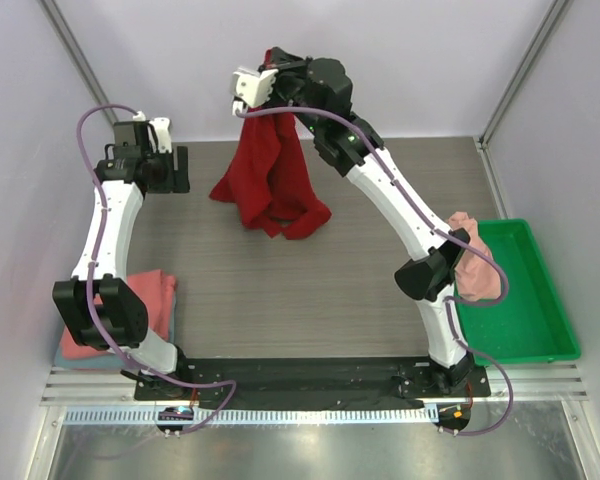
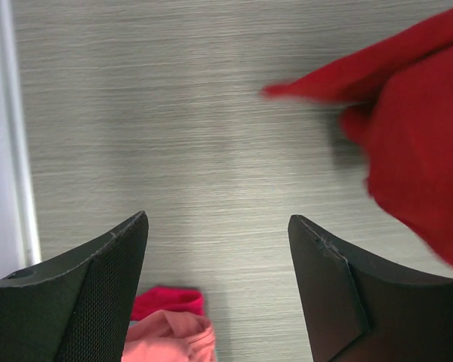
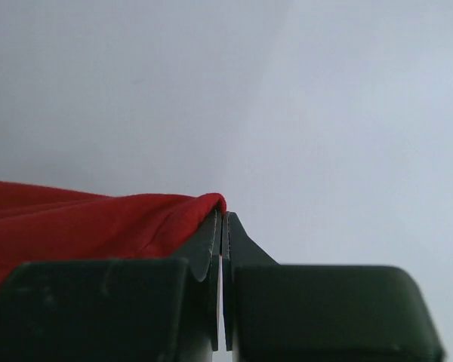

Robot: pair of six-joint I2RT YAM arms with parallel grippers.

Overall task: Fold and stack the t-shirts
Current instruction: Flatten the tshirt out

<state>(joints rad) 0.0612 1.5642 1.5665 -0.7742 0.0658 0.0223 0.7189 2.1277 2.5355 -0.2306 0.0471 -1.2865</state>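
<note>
The right hand (image 3: 223,226) is pinching the deep red t-shirt (image 1: 272,175) above the worktop (image 1: 310,290); left of that shirt, the left hand (image 2: 219,217) is gaping, empty.

Left arm: bent at the elbow close to its base, the forearm reaches forward along the left side of the worktop (image 1: 310,290).
Left end effector (image 2: 219,222): fingers wide apart, holding nothing, raised above the worktop.
Right arm: stretched far and high toward the back.
Right end effector (image 3: 223,219): fingers pressed together, pinching an edge of the deep red t-shirt (image 1: 275,180).
</note>
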